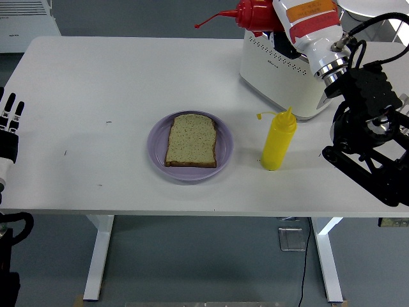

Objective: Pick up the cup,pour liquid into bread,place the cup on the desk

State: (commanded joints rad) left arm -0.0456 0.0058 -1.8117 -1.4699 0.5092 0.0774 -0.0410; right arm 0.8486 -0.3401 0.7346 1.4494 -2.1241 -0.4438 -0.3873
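Observation:
A slice of bread (191, 141) lies on a purple plate (157, 157) at the table's middle. My right hand (307, 22) is shut on a red squeeze bottle (252, 13), held high at the picture's top, above the toaster, tipped sideways with its nozzle pointing left. It is well behind and to the right of the bread. My left hand (9, 128) rests at the left edge, fingers straight, holding nothing.
A yellow squeeze bottle (278, 141) stands upright just right of the plate. A white toaster (281, 67) sits at the back right, partly behind my right arm. A white appliance (25, 22) shows at the top left corner.

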